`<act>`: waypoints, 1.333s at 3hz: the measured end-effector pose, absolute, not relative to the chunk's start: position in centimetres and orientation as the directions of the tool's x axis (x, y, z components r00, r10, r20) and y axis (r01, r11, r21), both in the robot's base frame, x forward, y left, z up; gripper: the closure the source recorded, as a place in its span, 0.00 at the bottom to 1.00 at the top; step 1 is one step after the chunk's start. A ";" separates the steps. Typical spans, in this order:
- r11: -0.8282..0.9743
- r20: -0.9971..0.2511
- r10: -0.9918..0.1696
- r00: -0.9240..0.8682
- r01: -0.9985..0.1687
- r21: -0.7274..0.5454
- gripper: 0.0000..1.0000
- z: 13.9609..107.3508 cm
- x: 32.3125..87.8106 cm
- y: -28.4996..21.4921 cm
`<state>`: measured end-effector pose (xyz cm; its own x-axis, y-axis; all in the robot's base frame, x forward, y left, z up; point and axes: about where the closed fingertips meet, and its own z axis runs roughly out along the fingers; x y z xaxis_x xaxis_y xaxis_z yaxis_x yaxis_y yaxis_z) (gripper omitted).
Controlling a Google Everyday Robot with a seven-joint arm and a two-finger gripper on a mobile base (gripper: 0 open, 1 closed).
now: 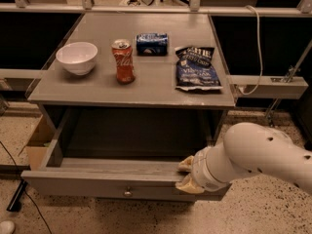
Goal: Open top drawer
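The top drawer (97, 184) is a grey wooden drawer under the grey table top (146, 87). It stands pulled far out toward the camera, and its inside looks dark and bare. A small round metal knob (127, 192) sits at the centre of its flat front. My gripper (186, 175) is at the right part of the drawer's front edge, with its tan fingers (185, 165) hooked over the top of the front board. The white arm (258, 155) comes in from the right and covers the drawer's right end.
On the table top stand a white bowl (77, 57), a red soda can (123, 61), a blue soda can on its side and a dark chip bag (196, 68). A cardboard box (39, 140) sits left of the drawer. A speckled floor lies below. A white cable (256, 48) hangs at the right.
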<state>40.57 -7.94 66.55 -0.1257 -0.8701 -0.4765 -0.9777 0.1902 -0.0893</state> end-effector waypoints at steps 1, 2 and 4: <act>0.180 -0.490 -0.865 -0.111 -0.979 -0.097 0.97 66.6 40.3 -8.0; 0.180 -0.490 -0.865 -0.111 -0.979 -0.097 0.75 66.6 40.3 -8.0; 0.180 -0.490 -0.865 -0.110 -0.979 -0.097 0.28 66.6 40.3 -8.0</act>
<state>40.33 -7.98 66.65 -0.1104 -0.8646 -0.4901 -0.9788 0.1802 -0.0974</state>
